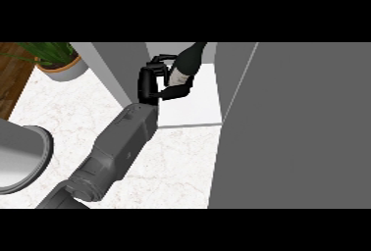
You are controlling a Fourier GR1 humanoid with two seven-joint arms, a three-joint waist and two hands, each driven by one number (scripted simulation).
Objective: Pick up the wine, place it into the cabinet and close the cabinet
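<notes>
The wine bottle point(190, 60) is dark with a pale label and leans with its neck toward the upper right. It hangs over the white floor point(197, 105) of the open cabinet. My left hand point(153, 81) is shut on the bottle's lower body, fingers curled round it; the grey forearm point(116, 147) runs up from the lower left. The bottle's base is hidden behind the hand. The cabinet's grey door point(304, 122) stands open and fills the right side. My right hand does not show.
The cabinet's grey left wall point(116, 68) stands just left of my hand. A potted plant point(58, 59) sits at the counter's far left corner. A large grey round vessel point(22, 157) lies at the left edge. White marble counter point(181, 162) spreads below the cabinet.
</notes>
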